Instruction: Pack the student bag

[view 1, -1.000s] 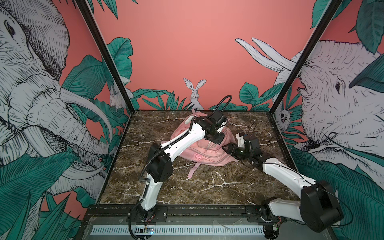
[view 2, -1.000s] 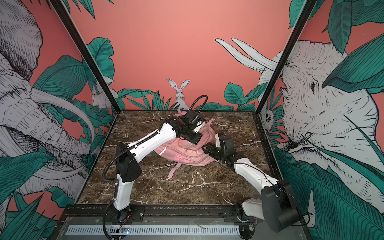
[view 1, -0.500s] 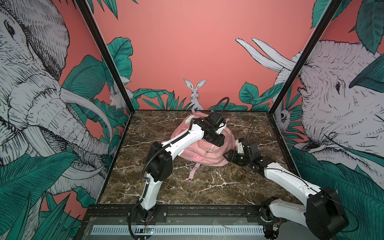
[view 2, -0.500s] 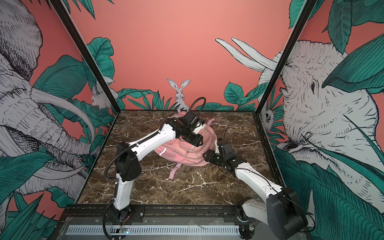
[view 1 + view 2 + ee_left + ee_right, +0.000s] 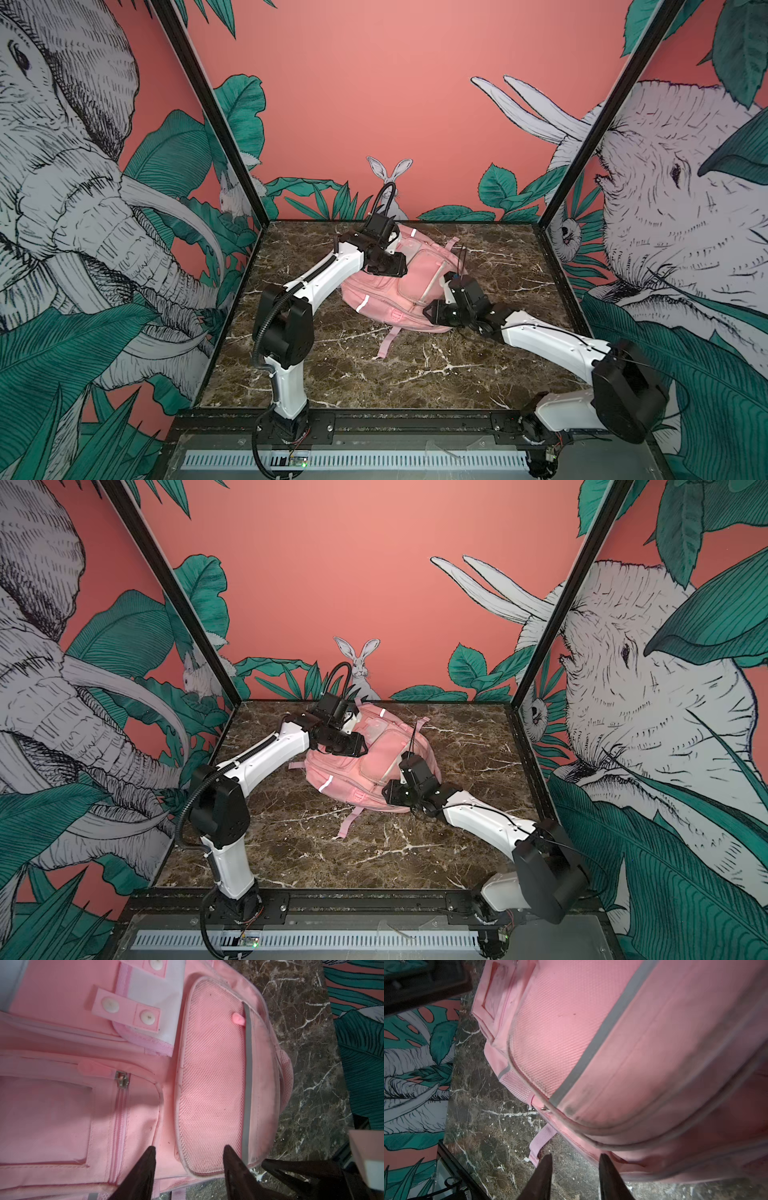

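backpack (image 5: 399, 286) lies front-up on the marble table (image 5: 415, 374), toward the back | left gripper (image 5: 189, 1146) above its mesh pocket (image 5: 209, 1074); fingers spread; pinching nothing | right gripper (image 5: 575, 1155) at its near edge; fingers apart; empty

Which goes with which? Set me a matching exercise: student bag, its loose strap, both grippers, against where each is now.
Things: 1 student bag; 2 loose strap; 3 left gripper; 4 right gripper.
Places: a open, above the bag's mesh pocket; b lying mid marble table; c open, low beside the bag's near edge; d trailing from the bag toward the front.
Pairs: 1-b; 2-d; 3-a; 4-c.
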Robot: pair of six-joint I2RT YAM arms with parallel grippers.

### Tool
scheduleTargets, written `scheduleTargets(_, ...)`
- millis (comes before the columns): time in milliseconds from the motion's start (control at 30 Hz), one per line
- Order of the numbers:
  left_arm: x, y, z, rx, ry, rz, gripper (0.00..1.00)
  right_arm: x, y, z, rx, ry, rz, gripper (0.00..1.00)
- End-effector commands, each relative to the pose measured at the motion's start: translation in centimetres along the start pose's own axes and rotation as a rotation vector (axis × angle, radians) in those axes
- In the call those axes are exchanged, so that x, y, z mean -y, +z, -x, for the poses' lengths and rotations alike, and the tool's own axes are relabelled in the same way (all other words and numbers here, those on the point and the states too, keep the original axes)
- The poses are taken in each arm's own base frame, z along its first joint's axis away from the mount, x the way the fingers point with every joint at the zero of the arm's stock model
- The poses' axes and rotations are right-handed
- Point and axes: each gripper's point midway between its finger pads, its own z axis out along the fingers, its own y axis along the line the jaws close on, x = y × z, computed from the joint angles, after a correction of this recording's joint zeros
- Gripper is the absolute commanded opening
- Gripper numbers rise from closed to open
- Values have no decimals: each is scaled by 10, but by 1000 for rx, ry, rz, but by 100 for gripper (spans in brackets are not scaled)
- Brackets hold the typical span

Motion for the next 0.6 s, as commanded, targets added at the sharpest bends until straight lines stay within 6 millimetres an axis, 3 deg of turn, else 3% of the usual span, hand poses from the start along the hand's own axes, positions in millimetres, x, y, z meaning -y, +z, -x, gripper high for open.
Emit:
scheduleTargets(0,2,10,-4,-20,-17,-40,54,-17,8,10,33,-32,13,35)
scheduleTargets(400,-10,44,-27,-104,-73,-46,46,-23,34,9,12,-66,-51,41)
scheduleTargets(567,1,51,-31,-102,-120,-130,29,-16,41,13,16,-74,-103,42)
